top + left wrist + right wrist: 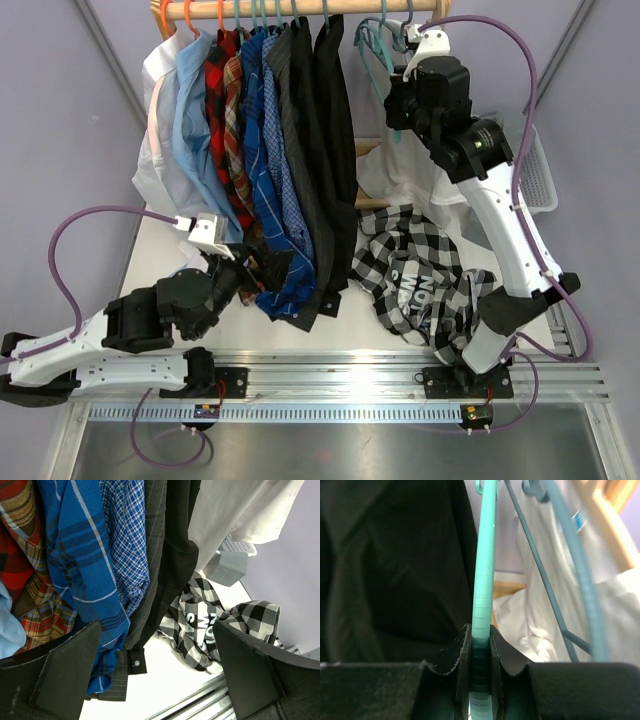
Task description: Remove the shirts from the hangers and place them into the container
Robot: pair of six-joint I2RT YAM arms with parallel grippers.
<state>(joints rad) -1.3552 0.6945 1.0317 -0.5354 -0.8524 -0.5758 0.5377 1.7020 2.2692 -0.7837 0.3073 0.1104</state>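
Right jaws are clamped on a teal hanger (484, 570), upper right. Left jaws are held apart at the shirts' (270, 150) hems. Checked shirt (415, 270) is seen on desk (160, 258), outside container (543, 188).

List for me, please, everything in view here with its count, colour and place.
Rod: one, wooden, along the top.
Table: one, white, underneath.
Container: one, white lattice, far right.
Hanging shirts: about nine, white, light blue, red plaid, blue plaid, blue check, dark grey, black; on the rod.
Checked shirt: one, black-and-white, lying on the table.
White cloth: one, behind the checked shirt, beside the container.
Empty hangers: a few, teal and grey-blue, rod's right end.
Left gripper: one, black, open, by the blue shirts' hems.
Right gripper: one, black, shut on a teal hanger.
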